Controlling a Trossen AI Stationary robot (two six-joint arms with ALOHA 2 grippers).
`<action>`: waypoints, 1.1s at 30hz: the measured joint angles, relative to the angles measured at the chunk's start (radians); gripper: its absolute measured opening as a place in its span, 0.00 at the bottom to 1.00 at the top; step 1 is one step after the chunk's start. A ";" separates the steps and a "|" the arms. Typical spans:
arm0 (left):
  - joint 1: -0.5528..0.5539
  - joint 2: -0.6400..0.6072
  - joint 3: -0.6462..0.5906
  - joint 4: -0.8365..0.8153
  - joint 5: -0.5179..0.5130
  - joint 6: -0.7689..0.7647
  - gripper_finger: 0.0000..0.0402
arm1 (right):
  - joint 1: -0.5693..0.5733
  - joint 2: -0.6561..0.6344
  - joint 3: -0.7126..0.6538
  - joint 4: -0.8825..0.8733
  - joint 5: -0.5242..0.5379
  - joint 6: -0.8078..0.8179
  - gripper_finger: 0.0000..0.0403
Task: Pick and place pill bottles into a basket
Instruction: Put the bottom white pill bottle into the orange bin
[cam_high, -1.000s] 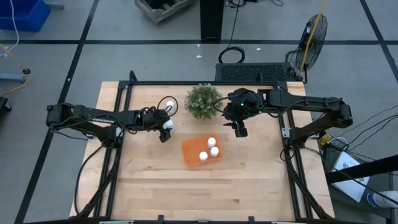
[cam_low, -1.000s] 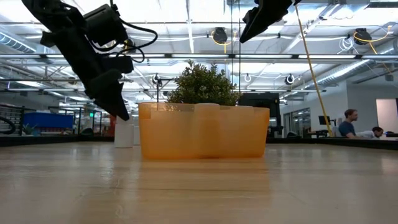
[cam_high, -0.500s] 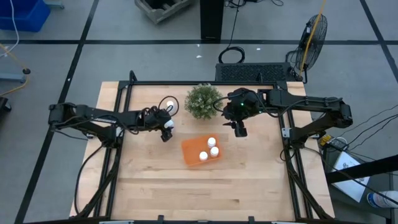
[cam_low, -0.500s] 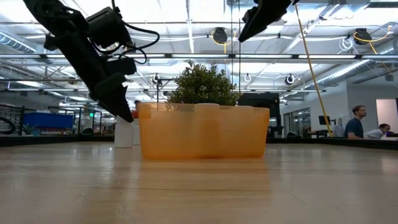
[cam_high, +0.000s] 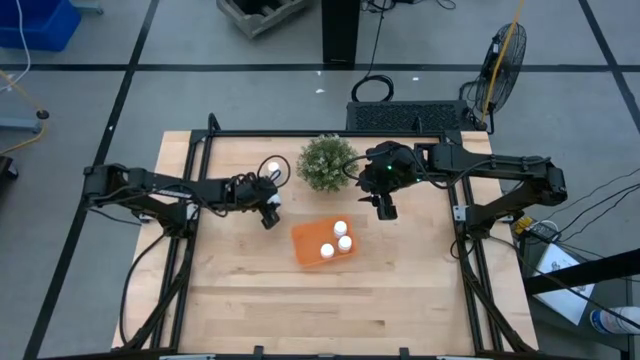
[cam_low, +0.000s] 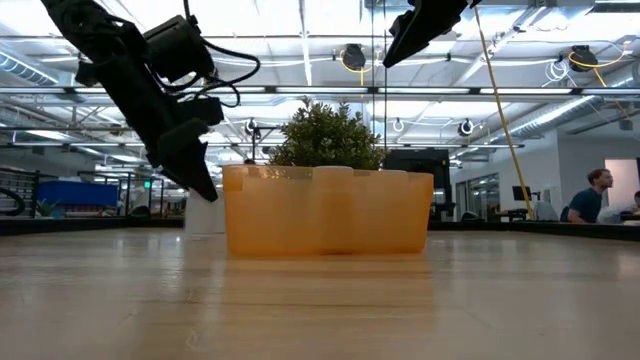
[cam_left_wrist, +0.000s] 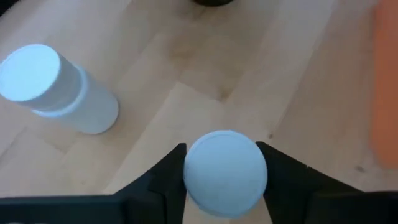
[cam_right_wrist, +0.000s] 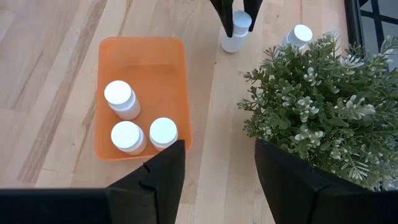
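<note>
My left gripper (cam_high: 270, 212) is shut on a white pill bottle (cam_left_wrist: 225, 177) left of the orange basket (cam_high: 308, 246). The bottle's base stands on the table (cam_low: 205, 218). A second bottle (cam_high: 272, 168) stands upright on the table farther back, and it also shows in the left wrist view (cam_left_wrist: 56, 90). Three pill bottles (cam_right_wrist: 134, 118) stand inside the basket. My right gripper (cam_high: 388, 208) hangs open above the table, right of the plant and behind the basket, with nothing between its fingers. My left gripper pinches the bottle by the two opposite sides of its white cap (cam_left_wrist: 189, 177), one finger on each side. The fingers (cam_low: 198, 180) come slanting down from the table's left. The bottle stands upright with its base on the table.
A round bushy green plant (cam_high: 327, 163) stands behind the basket, between the loose bottle and my right gripper. Bare wood lies in front of the basket toward the near edge (cam_high: 330, 310). Black frame rails run along the table's left and right sides.
My left gripper has reached a little farther toward the table's right and lower over the bottle, and has shut on its cap. The bottle has shifted slightly toward the basket and stays on the table.
</note>
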 joint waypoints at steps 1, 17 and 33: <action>0.000 -0.008 0.006 -0.013 0.010 -0.008 0.41 | 0.000 0.000 0.000 0.000 0.000 0.000 0.45; -0.136 -0.068 0.404 -0.260 -0.014 -0.091 0.41 | 0.000 0.000 0.000 -0.008 0.001 0.000 0.39; -0.362 0.169 0.403 -0.017 -0.137 -0.184 0.41 | 0.000 0.000 0.000 -0.019 0.001 0.000 0.39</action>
